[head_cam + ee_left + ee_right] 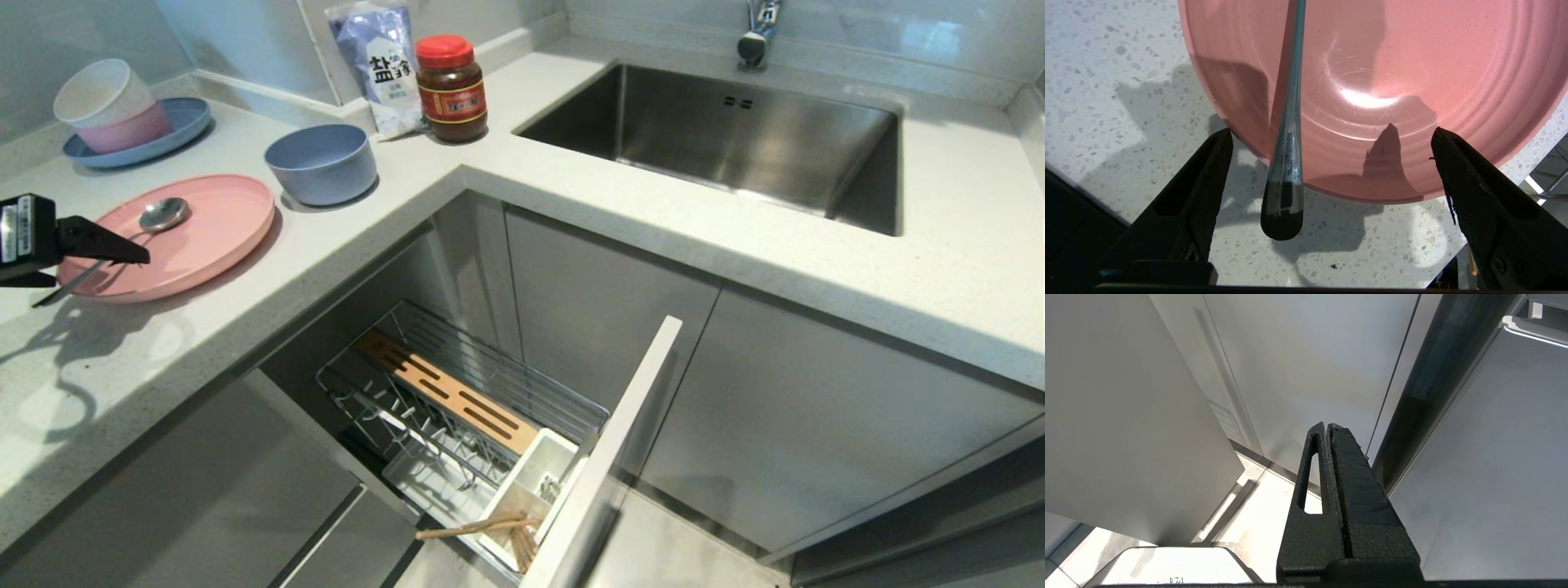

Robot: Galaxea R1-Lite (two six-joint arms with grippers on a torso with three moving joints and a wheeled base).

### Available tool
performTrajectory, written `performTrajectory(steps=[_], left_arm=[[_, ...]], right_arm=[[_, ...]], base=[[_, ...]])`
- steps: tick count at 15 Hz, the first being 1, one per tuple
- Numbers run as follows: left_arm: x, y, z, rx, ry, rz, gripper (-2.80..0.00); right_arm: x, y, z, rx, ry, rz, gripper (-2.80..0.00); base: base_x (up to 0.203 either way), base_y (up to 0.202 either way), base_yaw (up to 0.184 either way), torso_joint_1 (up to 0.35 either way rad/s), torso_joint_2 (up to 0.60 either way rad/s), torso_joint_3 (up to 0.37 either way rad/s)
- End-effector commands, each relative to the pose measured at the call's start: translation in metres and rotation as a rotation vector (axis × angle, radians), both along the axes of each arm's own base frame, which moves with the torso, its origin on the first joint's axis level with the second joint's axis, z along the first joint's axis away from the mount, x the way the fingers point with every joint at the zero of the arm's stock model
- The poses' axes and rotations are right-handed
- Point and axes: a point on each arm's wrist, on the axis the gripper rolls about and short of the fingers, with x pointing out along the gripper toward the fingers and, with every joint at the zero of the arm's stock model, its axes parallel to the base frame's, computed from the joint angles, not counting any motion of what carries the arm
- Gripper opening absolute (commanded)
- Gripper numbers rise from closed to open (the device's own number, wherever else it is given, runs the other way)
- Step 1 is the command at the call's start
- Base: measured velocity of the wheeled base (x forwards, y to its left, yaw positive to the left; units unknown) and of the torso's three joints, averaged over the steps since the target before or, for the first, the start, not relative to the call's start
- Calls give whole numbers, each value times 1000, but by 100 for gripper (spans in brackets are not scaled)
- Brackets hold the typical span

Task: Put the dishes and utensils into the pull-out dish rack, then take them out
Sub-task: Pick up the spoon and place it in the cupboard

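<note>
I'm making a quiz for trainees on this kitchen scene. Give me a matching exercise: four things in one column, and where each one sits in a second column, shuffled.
Things:
1. spoon
2. chopsticks
3. blue-grey bowl
4. left pincer

Places or states:
A. in the white cutlery cup of the pull-out rack
B. open, either side of the spoon's handle end
C. lying on the pink plate
D. on the counter beside the pink plate

Pairs: 1-C, 2-A, 3-D, 4-B
</note>
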Motion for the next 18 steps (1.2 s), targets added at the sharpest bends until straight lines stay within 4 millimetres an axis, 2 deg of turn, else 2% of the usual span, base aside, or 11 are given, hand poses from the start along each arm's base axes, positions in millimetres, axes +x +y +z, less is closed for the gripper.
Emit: performTrajectory(steps=[1,6,14,18], left_arm=[[2,0,-2,-4,8,-6,0],[5,-1,-3,-3,7,-13,0],[-9,-6,8,15,-38,-10,0],[2,-7,2,4,-24,-32,0]], right_arm=[[0,0,0,0,-4,0,-280],[0,0,-1,0,-2,0,-280],[0,0,0,0,-4,1,-280],[0,0,0,0,-3,-1,-280]], base=[[0,0,0,0,0,0],[0,0,0,0,0,0],[0,0,0,0,0,0],[0,0,0,0,0,0]])
